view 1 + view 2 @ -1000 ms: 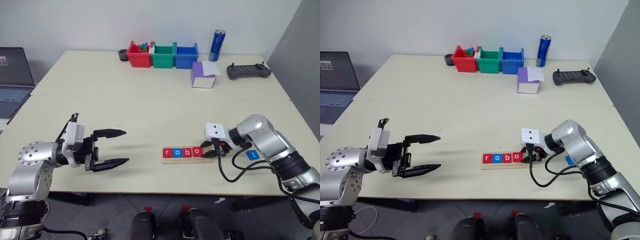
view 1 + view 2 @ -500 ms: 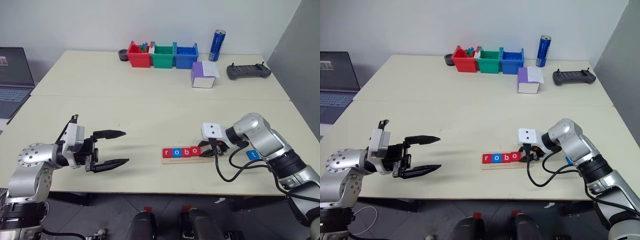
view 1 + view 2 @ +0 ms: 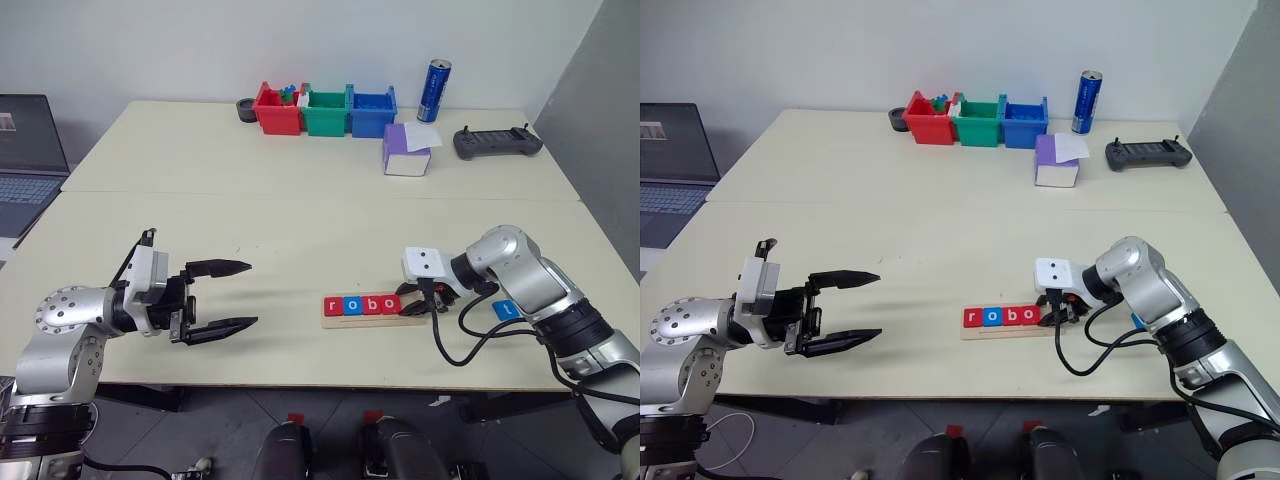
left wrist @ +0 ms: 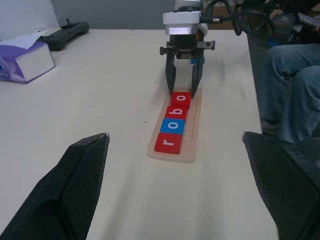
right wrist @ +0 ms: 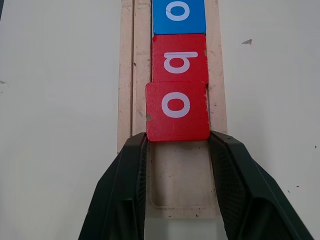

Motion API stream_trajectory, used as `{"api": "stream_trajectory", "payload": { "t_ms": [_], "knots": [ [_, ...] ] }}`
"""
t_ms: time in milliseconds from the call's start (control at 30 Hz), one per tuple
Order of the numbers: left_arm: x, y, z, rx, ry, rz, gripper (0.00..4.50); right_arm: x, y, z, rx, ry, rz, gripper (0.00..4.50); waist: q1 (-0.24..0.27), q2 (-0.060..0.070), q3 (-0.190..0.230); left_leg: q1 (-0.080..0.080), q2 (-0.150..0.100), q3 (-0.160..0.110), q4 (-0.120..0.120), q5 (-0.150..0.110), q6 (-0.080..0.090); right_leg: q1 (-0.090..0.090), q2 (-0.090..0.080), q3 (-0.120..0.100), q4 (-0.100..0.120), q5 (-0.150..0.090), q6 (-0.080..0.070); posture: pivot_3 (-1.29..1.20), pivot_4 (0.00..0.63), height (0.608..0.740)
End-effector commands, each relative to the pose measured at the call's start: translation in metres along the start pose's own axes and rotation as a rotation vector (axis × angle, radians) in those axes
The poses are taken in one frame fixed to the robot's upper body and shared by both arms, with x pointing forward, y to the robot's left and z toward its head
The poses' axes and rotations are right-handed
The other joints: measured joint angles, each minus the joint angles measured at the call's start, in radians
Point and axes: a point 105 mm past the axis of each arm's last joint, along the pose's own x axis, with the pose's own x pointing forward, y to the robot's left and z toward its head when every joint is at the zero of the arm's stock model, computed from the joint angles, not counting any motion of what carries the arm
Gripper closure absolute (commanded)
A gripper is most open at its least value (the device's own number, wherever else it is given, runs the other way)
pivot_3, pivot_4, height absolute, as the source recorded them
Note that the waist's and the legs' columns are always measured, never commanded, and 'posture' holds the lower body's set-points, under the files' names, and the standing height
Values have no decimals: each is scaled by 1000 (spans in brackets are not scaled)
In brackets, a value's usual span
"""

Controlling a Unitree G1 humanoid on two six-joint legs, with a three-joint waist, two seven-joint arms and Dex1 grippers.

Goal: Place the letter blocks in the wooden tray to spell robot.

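Observation:
The wooden tray [image 3: 415, 319] lies near the table's front edge. In it sit four letter blocks in a row: red r [image 3: 333, 305], blue o [image 3: 351, 305], red b [image 3: 369, 304] and red o [image 5: 177, 110]. My right gripper [image 3: 413, 306] reaches down at the tray's right end, and its fingertips [image 5: 141, 145] pinch the near corners of the red o. The last slot of the tray behind that block is bare. A blue t block [image 3: 507, 311] lies on the table to the right of that gripper. My left gripper [image 3: 252, 293] hovers wide open and holds nothing, well left of the tray.
Red [image 3: 277, 110], green [image 3: 326, 112] and blue bins [image 3: 371, 114] stand at the back with a blue can [image 3: 433, 90], a purple tissue box [image 3: 405, 150] and a black controller [image 3: 497, 143]. A laptop [image 3: 25, 150] sits at far left. A person's legs [image 4: 295, 85] are beside the table.
The red o has slid a little left and now sits a little raised against the b. My right gripper edged left with it. The left arm has not moved.

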Motion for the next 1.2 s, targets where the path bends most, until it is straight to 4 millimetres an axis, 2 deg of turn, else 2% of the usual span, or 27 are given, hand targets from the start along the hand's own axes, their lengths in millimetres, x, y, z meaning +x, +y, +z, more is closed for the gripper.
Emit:
{"api": "stream_trajectory", "payload": {
  "t_ms": [33,67,300,500,567,667,800,867,1000,1067,1200],
  "knots": [
    [-4,2,12,55,-11,7,0,-5,-1,7,-40,-4,-5,3042,0,0,0,0,0,0,0,0,0,0,0,0,0,0,0,0,150,740],
    [-4,2,12,55,-11,7,0,-5,-1,7,-40,-3,-4,3042,0,0,0,0,0,0,0,0,0,0,0,0,0,0,0,0,150,740],
    [-5,3,12,54,-11,10,0,-14,0,17,-52,-45,6,621,0,0,0,0,0,0,0,0,0,0,0,0,0,0,0,0,150,740],
    [-3,5,11,56,-15,4,0,-38,12,28,-60,-113,4,621,1,0,0,0,0,0,0,0,0,0,0,0,0,0,0,0,150,740],
    [-2,4,12,57,-18,0,0,-56,11,26,16,-165,-59,621,2,0,0,0,0,0,0,0,0,0,0,0,0,0,0,0,150,740],
    [-4,3,12,57,-18,-4,0,-84,3,6,194,-205,-232,621,4,0,0,0,0,0,0,0,0,0,-1,0,-1,0,0,0,150,740],
    [-5,2,11,50,-20,-8,0,-120,-9,-67,510,-174,-736,621,10,-3,-2,0,-1,-1,0,0,0,1,-1,-1,-1,0,0,0,150,740],
    [-5,3,10,44,-24,-9,0,-129,-7,-81,628,-259,-941,621,13,-4,-2,0,-1,-1,0,0,0,1,-1,-1,-1,0,0,0,150,740],
    [-4,5,7,36,-26,-17,0,-135,16,-95,755,-318,-1151,621,4,0,-2,0,0,-1,-1,0,0,-1,0,0,1,0,0,0,150,740],
    [-3,7,5,35,-26,-29,0,-133,27,-98,791,-314,-1203,621,3,1,-2,0,0,-1,-1,0,0,-1,0,0,1,0,0,0,150,740],
    [2,12,6,38,-33,-53,0,-110,50,-98,856,-301,-1184,621,3,0,-3,0,0,-2,-1,0,0,0,1,0,0,0,0,0,150,740]
  ]
}}
